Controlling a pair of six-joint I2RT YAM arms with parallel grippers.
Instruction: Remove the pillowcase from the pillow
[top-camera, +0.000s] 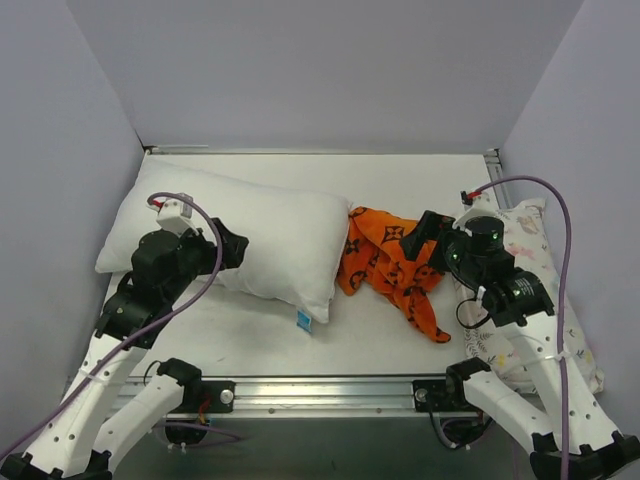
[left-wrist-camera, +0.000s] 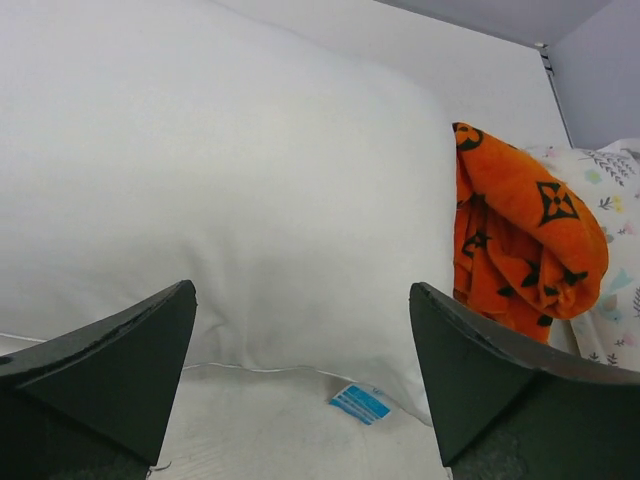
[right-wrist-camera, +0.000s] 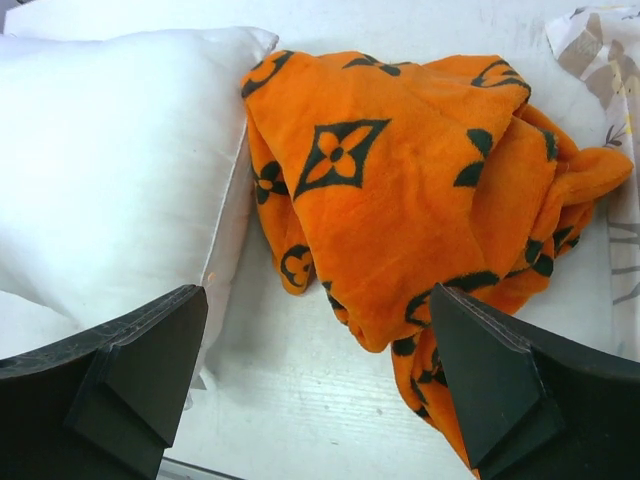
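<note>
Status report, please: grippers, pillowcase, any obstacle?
Left gripper open, right gripper open, both empty. Pillowcase off, crumpled against pillow. Printed pillow at far right.

Plump white pillow (top-camera: 270, 240) lies bare on counter (top-camera: 400, 180), blue tag at near edge. Orange black-motif pillowcase (top-camera: 390, 265) crumpled just beside its right end, fully off.

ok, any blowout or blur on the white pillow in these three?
Top external: even soft light, pillow sharp but low contrast against the white table. Left wrist: pillow is almost featureless white, blue tag slightly soft. Right wrist: pillow near blown out, orange pillowcase crisp.
</note>
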